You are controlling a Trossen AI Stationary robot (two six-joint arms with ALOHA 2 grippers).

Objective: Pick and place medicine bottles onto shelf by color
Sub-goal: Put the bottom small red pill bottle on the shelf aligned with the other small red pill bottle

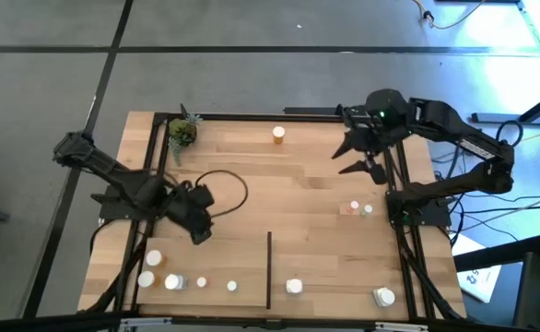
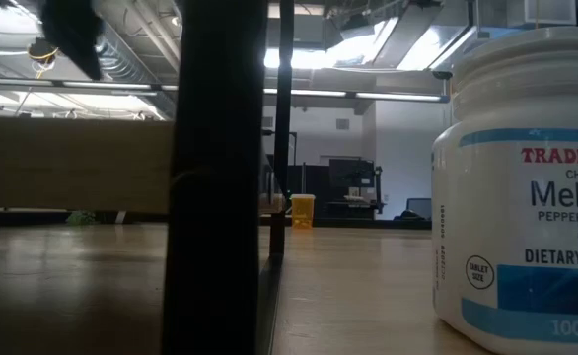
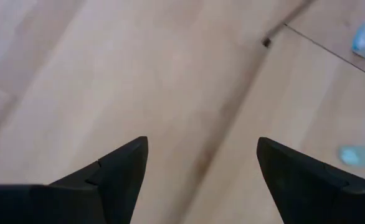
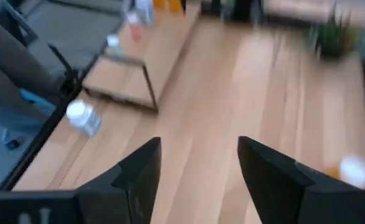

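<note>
In the high view, the left gripper (image 1: 199, 226) hangs over the left half of the flat light-wood plank shelf (image 1: 288, 184), near a loop of black cable (image 1: 226, 175). The small white-capped medicine bottles (image 1: 173, 281) stand in a row along the near edge, below this gripper and apart from it. The thin black divider strip (image 1: 269, 267) runs between them and a white bottle (image 1: 294, 287) on the other side. The right gripper (image 1: 360, 159) is over the far right part of the shelf; an orange bottle with white cap (image 1: 278, 136) stands to its left near the far rail, and a small pair of bottles (image 1: 355, 209) lies nearer the right rail. A small green potted plant (image 1: 182, 132) sits at the far left corner

The low view shows what the top camera cannot: a large white bottle with a printed label (image 2: 521, 197) very close, and the orange bottle (image 2: 301, 210) far behind

In the left wrist view, the left gripper (image 3: 202, 158) has its fingers spread wide over bare wood, holding nothing

In the right wrist view, the right gripper (image 4: 199, 158) is also spread and empty; a white bottle (image 4: 83, 117) lies at the shelf edge, apart from it
</note>
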